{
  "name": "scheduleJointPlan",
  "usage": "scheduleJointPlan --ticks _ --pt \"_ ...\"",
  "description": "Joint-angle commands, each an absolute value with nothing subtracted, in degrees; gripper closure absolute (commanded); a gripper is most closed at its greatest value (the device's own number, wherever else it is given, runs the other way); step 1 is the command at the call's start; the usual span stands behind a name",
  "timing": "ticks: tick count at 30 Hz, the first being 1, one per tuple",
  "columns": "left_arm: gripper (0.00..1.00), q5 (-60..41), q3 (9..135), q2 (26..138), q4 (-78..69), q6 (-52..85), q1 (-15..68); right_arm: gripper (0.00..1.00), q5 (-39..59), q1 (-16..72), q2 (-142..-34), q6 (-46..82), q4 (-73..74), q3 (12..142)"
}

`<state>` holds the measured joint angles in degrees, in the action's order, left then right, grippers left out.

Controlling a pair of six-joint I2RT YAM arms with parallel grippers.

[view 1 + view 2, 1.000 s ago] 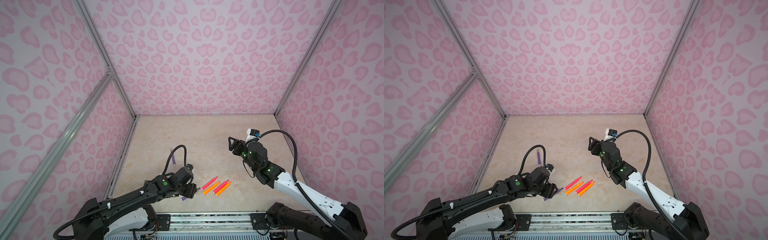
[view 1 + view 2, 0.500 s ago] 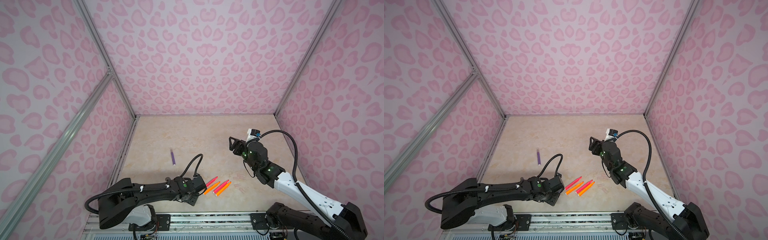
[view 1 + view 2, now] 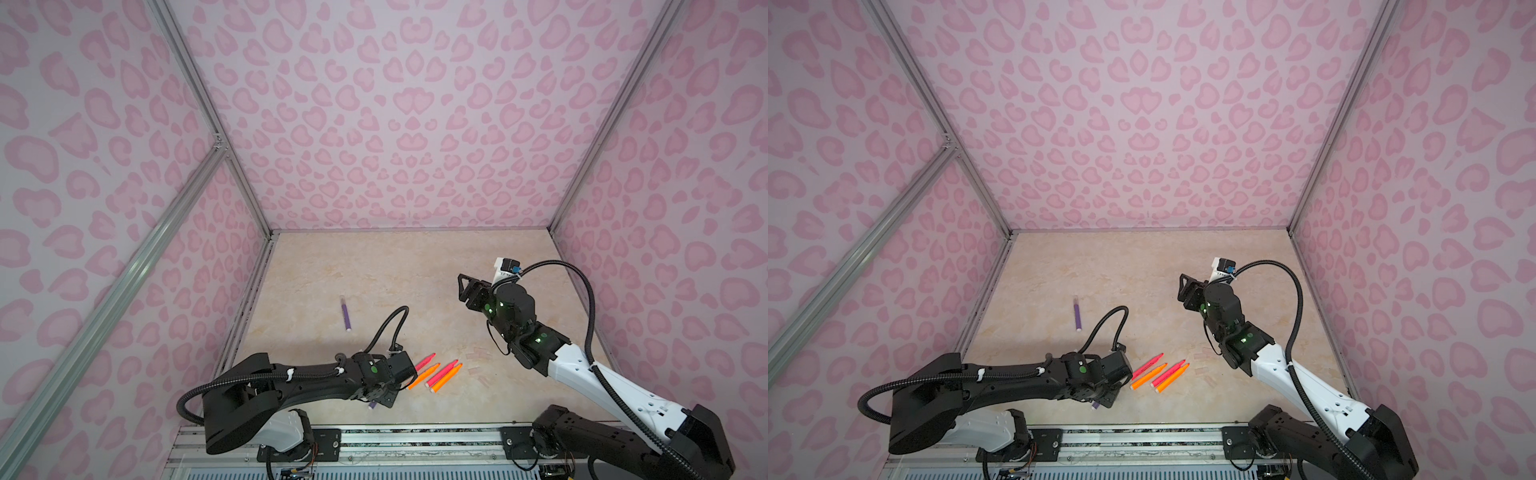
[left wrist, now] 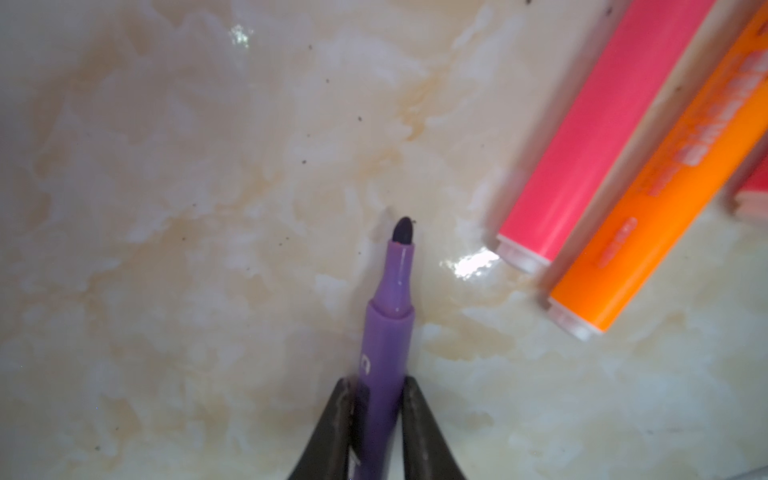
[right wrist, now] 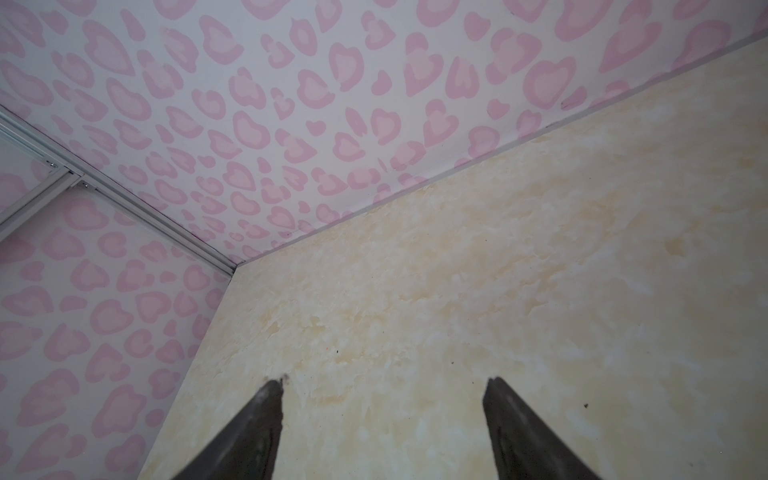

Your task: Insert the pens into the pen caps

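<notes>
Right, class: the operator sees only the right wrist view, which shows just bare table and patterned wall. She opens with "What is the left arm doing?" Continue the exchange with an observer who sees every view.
Observer: The left pincer is shut on a purple pen, whose tip is uncapped.
Operator: Where are the other pens?
Observer: Four pink and orange pens lie side by side, close beside that pincer.
Operator: And the caps?
Observer: Faint clear caps lie loose just right of those pens in both top views.
</notes>
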<state>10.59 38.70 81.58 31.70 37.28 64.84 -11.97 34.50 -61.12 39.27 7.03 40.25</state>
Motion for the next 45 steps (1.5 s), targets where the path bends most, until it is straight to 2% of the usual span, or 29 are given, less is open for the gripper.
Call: scheduleJointPlan --ticks 1,10,14,19,23,27,32,35,38,45 --pt "0.81 12.64 38.98 82.41 35.19 38.32 64.78 0.23 -11.73 34.45 -61.61 39.11 7.56 40.40" --pt "0.91 13.43 41.21 80.38 32.49 36.75 60.67 0.23 -11.55 34.46 -61.59 39.46 7.73 40.10" --pt "0.96 8.75 48.33 77.08 30.97 31.91 55.04 0.23 -11.25 34.47 -61.35 39.73 7.56 40.03" --pt "0.96 9.40 60.25 77.43 27.82 30.35 51.28 0.23 -10.11 34.52 -60.70 40.10 7.86 39.42" --pt "0.96 10.88 64.25 80.76 19.99 31.31 48.02 0.23 -10.01 35.40 -60.20 39.23 8.44 39.64" --pt "0.96 11.94 59.91 82.09 10.31 25.33 46.61 0.22 -11.09 36.92 -61.70 38.33 9.47 39.95" --pt "0.96 8.82 45.80 73.38 -3.75 20.60 46.41 0.23 -11.16 41.57 -67.29 35.67 11.07 43.78" --pt "0.96 7.42 43.76 68.97 -5.95 19.61 46.49 0.25 -9.39 43.85 -70.38 36.20 8.59 47.14" --pt "0.96 7.60 41.35 66.53 -7.71 19.43 46.54 0.24 -8.75 46.80 -70.38 36.56 13.43 45.29" --pt "0.96 3.41 40.10 65.57 -10.19 18.25 46.59 0.26 -7.03 49.39 -72.85 38.04 13.90 46.74"
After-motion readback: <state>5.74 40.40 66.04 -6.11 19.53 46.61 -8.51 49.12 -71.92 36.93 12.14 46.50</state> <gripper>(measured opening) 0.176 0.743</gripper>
